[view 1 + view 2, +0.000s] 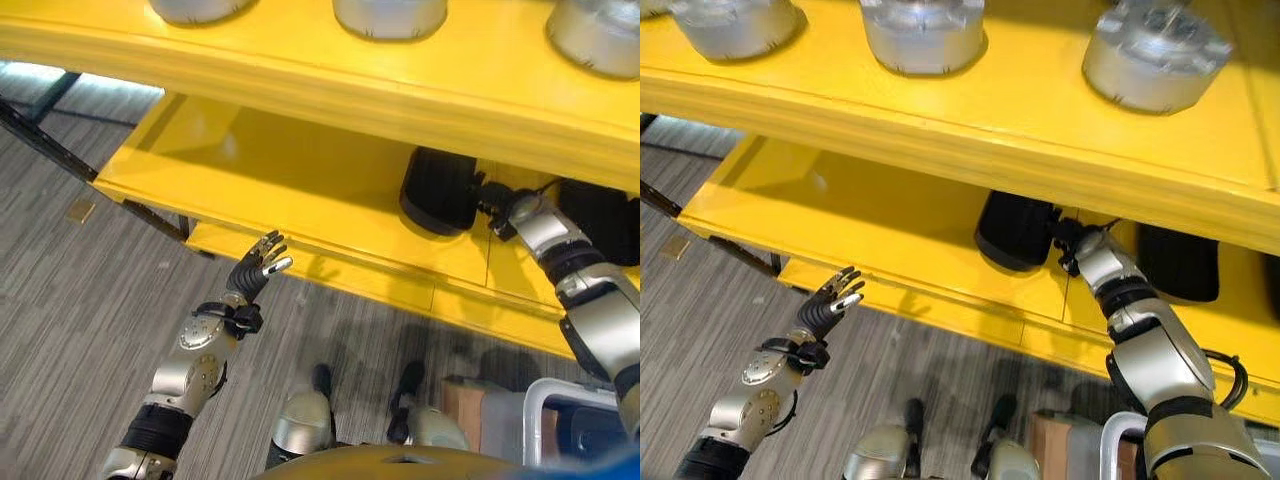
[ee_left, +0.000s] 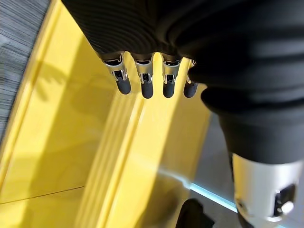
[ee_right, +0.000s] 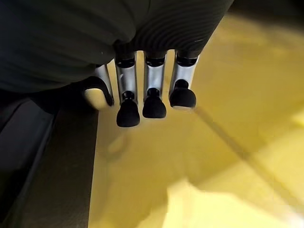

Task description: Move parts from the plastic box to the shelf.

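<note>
A yellow shelf [image 1: 300, 175] has several silver round parts [image 1: 923, 35] on its upper board. On the lower board stand three black cylindrical parts [image 1: 440, 190] [image 1: 1180, 262]. My right hand [image 1: 1072, 242] reaches in between them, close beside the nearest black part [image 3: 42, 156]. Its fingers [image 3: 152, 102] are straight over bare yellow board and hold that part. My left hand [image 1: 258, 268] is raised in front of the lower board's edge, fingers [image 2: 145, 80] spread and empty. The plastic box [image 1: 560, 400] shows at the lower right with its pale rim.
A brown cardboard box [image 1: 465, 400] stands on the grey carpet beside the plastic box. A black frame bar [image 1: 40, 140] runs along the shelf's left end. A small tan tile [image 1: 80, 210] lies on the floor. The lower board's left half is bare.
</note>
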Robot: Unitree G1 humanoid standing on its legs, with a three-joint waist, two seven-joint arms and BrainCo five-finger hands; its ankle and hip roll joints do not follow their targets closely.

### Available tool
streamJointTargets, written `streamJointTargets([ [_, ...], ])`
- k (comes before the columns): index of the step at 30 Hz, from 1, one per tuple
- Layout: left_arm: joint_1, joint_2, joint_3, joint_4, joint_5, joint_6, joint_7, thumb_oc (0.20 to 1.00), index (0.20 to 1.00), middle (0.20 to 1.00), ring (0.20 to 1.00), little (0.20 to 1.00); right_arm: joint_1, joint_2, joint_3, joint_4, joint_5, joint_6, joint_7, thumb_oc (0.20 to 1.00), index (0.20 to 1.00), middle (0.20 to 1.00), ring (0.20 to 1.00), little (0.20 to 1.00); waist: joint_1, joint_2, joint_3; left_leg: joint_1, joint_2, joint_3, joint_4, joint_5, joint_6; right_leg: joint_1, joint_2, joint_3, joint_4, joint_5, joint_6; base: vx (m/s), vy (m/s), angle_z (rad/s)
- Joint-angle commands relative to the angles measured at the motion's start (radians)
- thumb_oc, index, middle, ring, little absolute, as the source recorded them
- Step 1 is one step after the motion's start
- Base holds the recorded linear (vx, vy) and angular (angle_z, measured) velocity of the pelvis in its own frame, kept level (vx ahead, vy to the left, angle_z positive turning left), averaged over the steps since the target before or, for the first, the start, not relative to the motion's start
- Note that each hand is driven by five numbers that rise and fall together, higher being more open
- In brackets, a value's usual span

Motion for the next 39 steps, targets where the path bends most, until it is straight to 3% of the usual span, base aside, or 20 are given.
streamJointTargets([
  [1, 0.037, 0.027, -0.023, -0.127, -0.041, -0.073, 0.016, 1.0, 1.0, 1.0, 1.0, 1.0, -0.148, -0.061, 0.092, 0.035, -0.05, -0.033, -0.066, 0.2, 0.2, 0.2, 0.2, 0.2, 0.017, 0.007, -0.006, -0.047, 0.009, -0.072, -0.025, 0.052, -0.026, 0.031, -0.063, -0.032, 0.218, -0.175, 0.102, -0.07, -0.02, 0.01],
  [5, 0.04, 0.032, -0.026, -0.147, -0.04, -0.086, 0.016, 1.0, 1.0, 1.0, 1.0, 1.0, -0.174, -0.089, 0.098, 0.034, -0.06, -0.031, -0.072, 0.2, 0.2, 0.2, 0.2, 0.2, 0.021, 0.014, 0.024, -0.079, 0.004, -0.075, -0.005, 0.053, -0.027, 0.002, -0.059, -0.033, 0.239, -0.184, 0.098, -0.04, -0.018, 0.01],
  [8, 0.038, 0.049, -0.021, -0.187, -0.072, -0.096, 0.033, 1.0, 1.0, 1.0, 1.0, 1.0, -0.223, -0.146, 0.103, 0.017, -0.078, -0.016, -0.094, 0.2, 0.2, 0.2, 0.2, 0.2, 0.025, 0.028, 0.081, -0.147, -0.004, -0.083, 0.03, 0.06, -0.029, -0.064, -0.052, -0.032, 0.29, -0.207, 0.089, -0.07, -0.051, 0.0],
  [15, 0.043, 0.069, -0.022, -0.211, -0.104, -0.107, 0.023, 1.0, 1.0, 1.0, 1.0, 1.0, -0.257, -0.2, 0.127, -0.003, -0.1, 0.023, -0.107, 0.2, 0.2, 0.2, 0.2, 0.2, 0.025, 0.028, 0.081, -0.24, -0.003, -0.096, 0.052, 0.07, -0.03, -0.16, -0.033, -0.031, 0.326, -0.219, 0.078, -0.04, -0.045, 0.07],
  [22, 0.038, 0.068, -0.033, -0.198, -0.111, -0.11, 0.016, 1.0, 1.0, 1.0, 1.0, 1.0, -0.295, -0.213, 0.199, -0.011, -0.271, 0.009, -0.109, 0.2, 0.2, 0.2, 0.2, 0.2, 0.018, 0.025, 0.081, -0.219, 0.003, -0.086, 0.065, 0.046, -0.039, -0.149, -0.037, -0.023, 0.344, -0.245, 0.085, 0.02, -0.005, -0.02],
  [23, 0.034, 0.068, -0.03, -0.202, -0.108, -0.104, 0.013, 1.0, 1.0, 1.0, 1.0, 1.0, -0.308, -0.217, 0.207, -0.008, -0.296, 0.0, -0.113, 0.2, 0.2, 0.2, 0.2, 0.2, 0.02, 0.024, 0.081, -0.236, 0.005, -0.078, 0.064, 0.064, -0.031, -0.161, -0.035, -0.034, 0.336, -0.224, 0.075, -0.06, -0.004, -0.06],
  [36, 0.063, 0.066, -0.015, -0.213, -0.1, -0.09, -0.005, 1.0, 1.0, 1.0, 1.0, 1.0, -0.318, -0.224, 0.254, -0.018, -0.321, -0.002, -0.092, 0.2, 0.2, 0.2, 0.2, 0.2, 0.028, 0.022, 0.081, -0.207, 0.003, -0.083, 0.069, 0.036, -0.036, -0.137, -0.043, -0.028, 0.348, -0.252, 0.087, 0.02, -0.003, 0.0],
  [37, 0.064, 0.065, -0.015, -0.217, -0.102, -0.086, -0.002, 1.0, 1.0, 1.0, 1.0, 1.0, -0.317, -0.219, 0.252, -0.016, -0.295, 0.004, -0.118, 0.95, 0.95, 0.95, 0.95, 0.95, 0.03, 0.023, 0.081, -0.205, 0.002, -0.083, 0.071, 0.035, -0.035, -0.133, -0.044, -0.028, 0.348, -0.253, 0.086, 0.03, 0.011, 0.0],
  [38, 0.063, 0.066, -0.014, -0.218, -0.104, -0.083, -0.001, 1.0, 1.0, 1.0, 1.0, 1.0, -0.321, -0.217, 0.25, -0.016, -0.291, 0.009, -0.121, 1.0, 1.0, 1.0, 1.0, 1.0, 0.03, 0.023, 0.081, -0.204, 0.002, -0.083, 0.072, 0.034, -0.035, -0.132, -0.045, -0.028, 0.349, -0.253, 0.087, 0.03, 0.015, 0.0],
  [39, 0.063, 0.066, -0.015, -0.218, -0.105, -0.082, -0.001, 1.0, 1.0, 1.0, 1.0, 1.0, -0.32, -0.215, 0.246, -0.016, -0.292, 0.012, -0.126, 1.0, 1.0, 1.0, 1.0, 1.0, 0.03, 0.024, 0.081, -0.201, 0.001, -0.083, 0.07, 0.033, -0.035, -0.13, -0.046, -0.028, 0.349, -0.254, 0.087, 0.0, 0.0, 0.0],
])
